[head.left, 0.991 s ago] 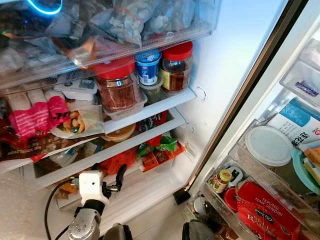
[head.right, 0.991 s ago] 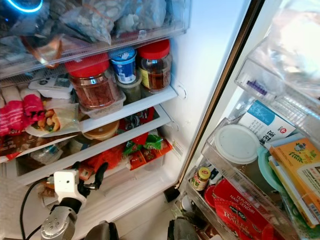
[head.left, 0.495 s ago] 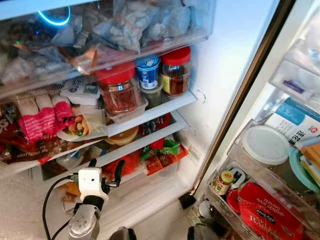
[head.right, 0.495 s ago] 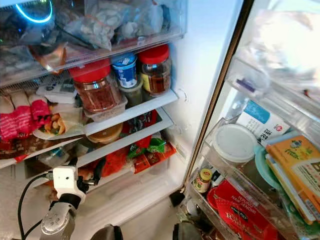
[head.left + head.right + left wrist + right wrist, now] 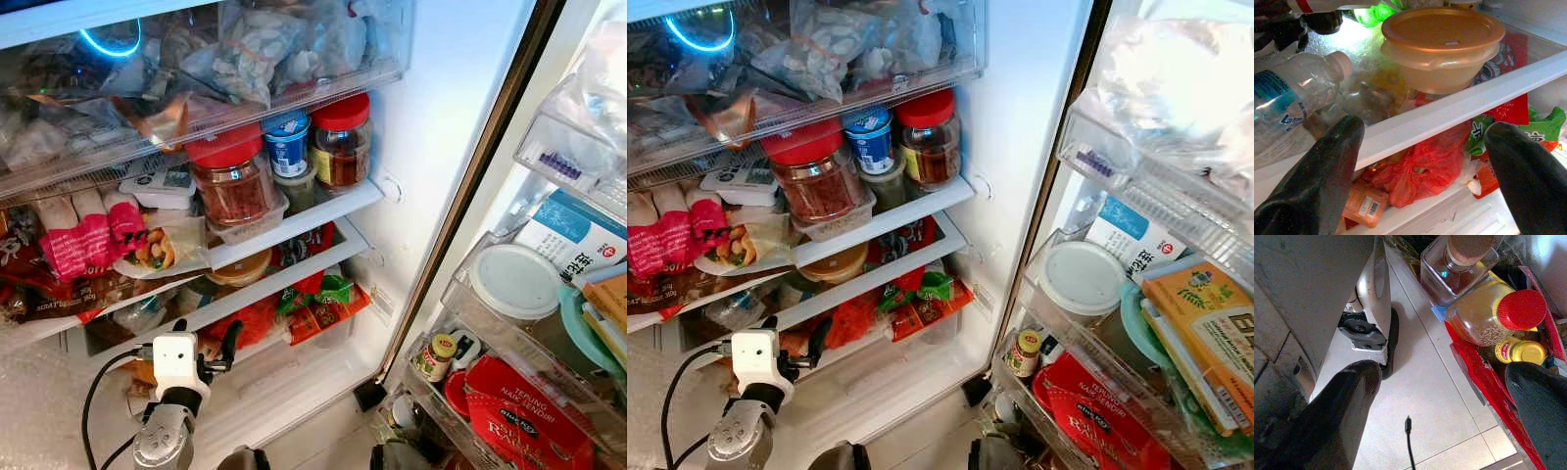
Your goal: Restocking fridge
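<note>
Since half a second ago the head camera has tipped up slightly, so the whole fridge [image 5: 431, 117] sits lower in frame; its contents look unshifted, and the left hand [image 5: 206, 345] holds roughly the same spot at the front edge of the lower shelf [image 5: 284, 279].

Left hand: fingers spread wide, empty, aimed into the gap under that shelf edge. Straight ahead of it on the shelf: an orange lidded bowl [image 5: 1442, 44], with a water bottle [image 5: 1290, 98] lying on its side beside it. Below the edge: red snack packets [image 5: 1420, 169].

Right hand [image 5: 1449, 421]: low over the tiled floor [image 5: 1420, 387], fingers spread, empty, near the bottom door bin with a red-capped jar [image 5: 1493, 316].

Progress, as judged: no item in either hand, so no placement is under way. Shelves already crowded — red-lidded jars [image 5: 230, 176] at the upper shelf's front edge, packed freezer drawer [image 5: 196, 69] above. What remains to stock cannot be told.
</note>
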Available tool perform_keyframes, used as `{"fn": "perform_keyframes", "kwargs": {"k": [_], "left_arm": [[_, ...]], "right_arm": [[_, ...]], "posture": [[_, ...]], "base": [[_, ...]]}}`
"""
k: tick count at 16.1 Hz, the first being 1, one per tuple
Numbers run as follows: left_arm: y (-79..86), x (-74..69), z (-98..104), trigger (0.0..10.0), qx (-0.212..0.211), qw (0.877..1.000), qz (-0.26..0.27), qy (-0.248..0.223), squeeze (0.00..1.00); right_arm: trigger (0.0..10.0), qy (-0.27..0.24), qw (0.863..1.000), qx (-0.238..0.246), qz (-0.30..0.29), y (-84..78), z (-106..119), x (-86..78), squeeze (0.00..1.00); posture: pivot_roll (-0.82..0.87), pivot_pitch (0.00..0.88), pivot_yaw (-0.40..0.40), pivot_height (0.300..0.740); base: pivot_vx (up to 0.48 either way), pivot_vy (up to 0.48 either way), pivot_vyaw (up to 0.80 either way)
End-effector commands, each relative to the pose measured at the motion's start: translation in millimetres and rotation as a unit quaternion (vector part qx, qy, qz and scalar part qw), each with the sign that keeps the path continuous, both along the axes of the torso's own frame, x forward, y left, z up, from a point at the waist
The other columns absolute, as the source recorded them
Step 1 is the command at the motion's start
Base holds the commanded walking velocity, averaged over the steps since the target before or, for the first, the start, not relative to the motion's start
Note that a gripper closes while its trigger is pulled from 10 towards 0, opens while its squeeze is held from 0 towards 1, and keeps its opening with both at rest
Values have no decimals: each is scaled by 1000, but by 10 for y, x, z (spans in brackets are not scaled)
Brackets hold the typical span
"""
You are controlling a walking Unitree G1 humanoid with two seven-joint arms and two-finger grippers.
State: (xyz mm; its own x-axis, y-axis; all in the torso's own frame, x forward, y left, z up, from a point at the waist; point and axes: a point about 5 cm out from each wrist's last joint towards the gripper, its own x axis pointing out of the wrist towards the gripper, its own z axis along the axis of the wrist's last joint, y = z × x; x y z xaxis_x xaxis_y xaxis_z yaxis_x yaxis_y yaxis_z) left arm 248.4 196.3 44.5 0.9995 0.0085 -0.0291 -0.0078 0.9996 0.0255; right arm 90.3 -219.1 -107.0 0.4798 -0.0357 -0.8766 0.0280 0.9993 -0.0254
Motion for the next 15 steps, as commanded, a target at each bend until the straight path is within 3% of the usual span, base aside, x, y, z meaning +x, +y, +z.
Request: {"fn": "perform_keyframes", "kwargs": {"k": [1, 5, 12, 15], "left_arm": [[21, -12, -23, 10000, 0, 1000, 3, 3, 0], [1, -10, -26, 10000, -1, 1000, -2, 2, 0], [-15, 13, -14, 10000, -5, 1000, -3, -1, 0], [-17, 21, -13, 10000, -6, 1000, -2, -2, 0]], "right_arm": [[10000, 1, 1000, 14, 2, 107, -21, -6, 0], [10000, 1, 1000, 11, 2, 109, -21, -2, 0], [10000, 0, 1000, 8, 6, 106, -18, 11, 0], [10000, -43, 999, 13, 15, 210, 61, 359, 0]], "posture": [[-155, 123, 38, 655], [-159, 128, 41, 655], [-160, 122, 40, 655], [-159, 121, 39, 655]], "base": [[0, 0, 0], [0, 0, 0], [-266, 0, 0], [-308, 0, 0]]}}
